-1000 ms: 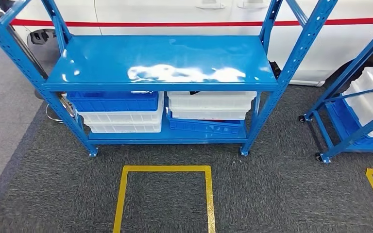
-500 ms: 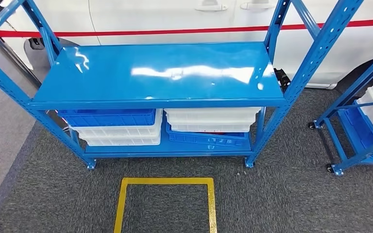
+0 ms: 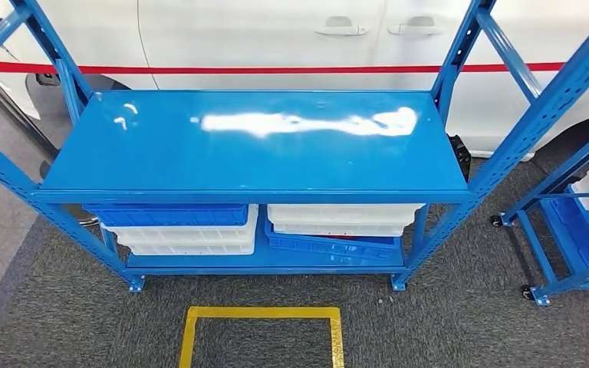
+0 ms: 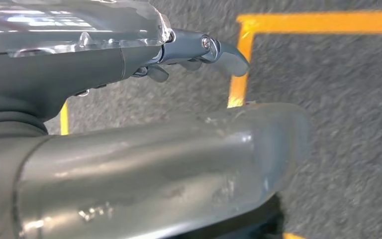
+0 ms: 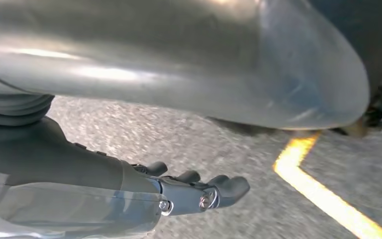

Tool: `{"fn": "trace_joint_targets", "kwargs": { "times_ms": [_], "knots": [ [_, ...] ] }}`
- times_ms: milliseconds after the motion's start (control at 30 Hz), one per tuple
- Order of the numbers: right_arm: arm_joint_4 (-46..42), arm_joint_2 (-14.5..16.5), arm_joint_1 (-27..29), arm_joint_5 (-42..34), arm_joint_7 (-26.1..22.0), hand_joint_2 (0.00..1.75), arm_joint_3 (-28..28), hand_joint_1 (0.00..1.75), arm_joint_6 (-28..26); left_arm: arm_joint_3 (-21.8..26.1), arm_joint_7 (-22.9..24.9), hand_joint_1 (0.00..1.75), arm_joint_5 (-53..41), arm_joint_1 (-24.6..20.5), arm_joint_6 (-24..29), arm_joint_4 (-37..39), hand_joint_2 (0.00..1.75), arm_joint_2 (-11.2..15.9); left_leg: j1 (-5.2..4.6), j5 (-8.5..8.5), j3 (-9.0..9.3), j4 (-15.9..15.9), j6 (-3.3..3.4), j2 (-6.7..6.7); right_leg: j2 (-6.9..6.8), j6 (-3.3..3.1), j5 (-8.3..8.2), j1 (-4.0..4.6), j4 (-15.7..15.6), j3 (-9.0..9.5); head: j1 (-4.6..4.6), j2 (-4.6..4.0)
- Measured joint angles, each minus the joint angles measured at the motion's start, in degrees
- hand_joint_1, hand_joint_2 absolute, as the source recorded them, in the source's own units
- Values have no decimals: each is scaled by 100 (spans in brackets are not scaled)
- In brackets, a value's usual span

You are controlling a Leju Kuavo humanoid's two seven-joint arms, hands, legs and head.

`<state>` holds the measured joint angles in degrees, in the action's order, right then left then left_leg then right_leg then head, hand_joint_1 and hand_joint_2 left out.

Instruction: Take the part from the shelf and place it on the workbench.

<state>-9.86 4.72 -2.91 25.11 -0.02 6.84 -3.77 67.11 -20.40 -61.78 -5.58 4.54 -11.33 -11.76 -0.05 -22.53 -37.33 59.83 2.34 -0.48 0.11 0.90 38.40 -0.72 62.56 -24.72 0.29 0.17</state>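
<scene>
We faced the blue metal shelf (image 3: 253, 146); our left hand (image 4: 129, 59) and right hand (image 5: 144, 194) hung over grey carpet (image 3: 445, 322), fingers loosely apart, holding nothing.

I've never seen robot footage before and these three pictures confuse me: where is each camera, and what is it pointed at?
Head view: high on the body, facing forward and down at the blue shelf, its stacked bins and the yellow floor marking.
Left wrist view: behind the hanging left hand, looking at carpet.
Right wrist view: behind the hanging right hand, looking at carpet.
Shared: yellow tape on grey carpet shows in all three.
</scene>
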Motion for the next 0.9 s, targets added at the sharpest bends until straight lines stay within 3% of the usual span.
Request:
{"fn": "trace_joint_targets", "kwargs": {
  "times_ms": [67,100,133,167,233,300,433,633,667,767,800,900],
  "knots": [
    [-1,0,0,0,-21,0,-6,0,13,-1,-2,0,-1,-10,7,0,0,1,-7,-46,31,-12,41,0,0,26,283,-1,791,-507,13,-1],
    [-1,0,5,0,-25,0,-12,0,20,0,-2,0,-1,-5,9,1,0,1,-14,-72,51,-12,52,-5,0,34,307,-2,1071,-731,13,-1],
    [-1,0,14,0,-26,0,-17,0,26,1,-2,0,-1,4,12,1,0,0,-24,-97,79,-11,56,-16,0,29,198,0,1149,-866,13,0],
    [1,0,27,0,-27,0,-21,0,29,1,-1,0,-1,12,16,1,0,-1,-33,-120,116,-11,55,-34,0,9,-33,7,986,-888,14,0],
    [2,-2,47,1,-29,0,-27,0,30,2,-2,0,-1,22,25,1,0,-7,-50,-158,191,-9,42,-63,4,-78,-581,49,261,-716,12,-1],
    [2,-3,43,4,-35,0,-32,0,30,2,-3,0,-1,16,27,1,0,-16,-70,-195,218,0,6,-74,-4,-152,-839,89,-263,-574,8,-1],
    [2,13,30,7,-44,0,-36,0,30,2,-3,0,-1,16,29,1,0,-17,-85,-274,230,-5,-17,-66,-4,-130,-856,89,-378,-535,1,0],
    [2,15,41,13,-44,0,-37,0,50,2,-1,0,-1,24,26,1,0,-17,-82,-220,272,-32,-62,-67,-5,-170,-860,94,-376,-527,1,0],
    [2,15,40,15,-44,0,-37,0,61,2,1,0,-1,24,22,1,44,-16,-82,-221,273,-34,-64,-68,-6,-175,-857,94,-376,-526,2,0],
    [2,16,36,15,-91,131,-42,0,-8,2,10,0,4,23,29,1,175,-15,-81,-230,275,-39,-76,-68,-6,-183,-847,92,-376,-526,1,0],
    [2,19,36,13,-132,175,-50,0,-62,1,14,0,-3,24,53,1,175,-15,-79,-232,275,-40,-78,-68,-6,-185,-843,92,-376,-526,1,-1],
    [2,31,37,1,-297,175,-87,0,-182,-12,60,0,-79,27,188,1,175,-15,-73,-239,275,-41,-82,-68,-6,-192,-836,90,-377,-526,2,-1]
  ]
}}
